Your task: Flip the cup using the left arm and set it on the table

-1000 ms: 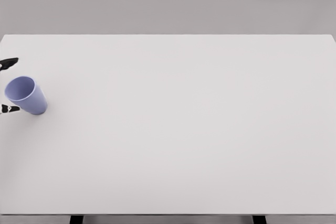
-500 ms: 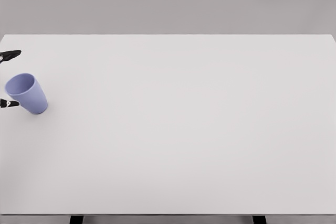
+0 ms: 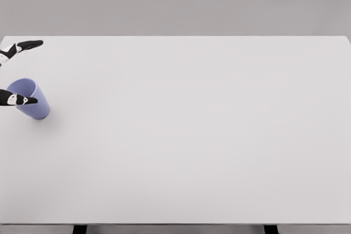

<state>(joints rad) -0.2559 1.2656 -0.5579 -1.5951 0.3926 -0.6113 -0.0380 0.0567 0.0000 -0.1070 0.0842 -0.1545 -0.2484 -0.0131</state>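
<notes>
the left hand [image 3: 16, 72] is showing only two dark fingertips at the picture's left edge, one lying above the cup [image 3: 29, 99] and well apart from it, the other crossing in front of the cup's rim. the fingers are spreading wide, with the cup sitting between them; whether the lower fingertip is touching the cup or just passing in front of it cannot be told, and nothing is being pinched so far as the view shows. the palm and arm are lying out of the picture.

the cup is sitting on the table [image 3: 192, 135], just below the upper fingertip and partly behind the lower one, its mouth tilting up and toward the hand, its narrower base pointing away.

as a judgement, the cup is looking like thin, stiff plastic: light, smooth and likely slippery, easy to knock or roll with a glancing touch. taking hold around the tapering wall near the middle, with thumb and fingers on opposite sides, is seeming safest for turning it.

counting: one cup, one table, one hand in view with two fingertips showing. the right hand is not appearing.
</notes>
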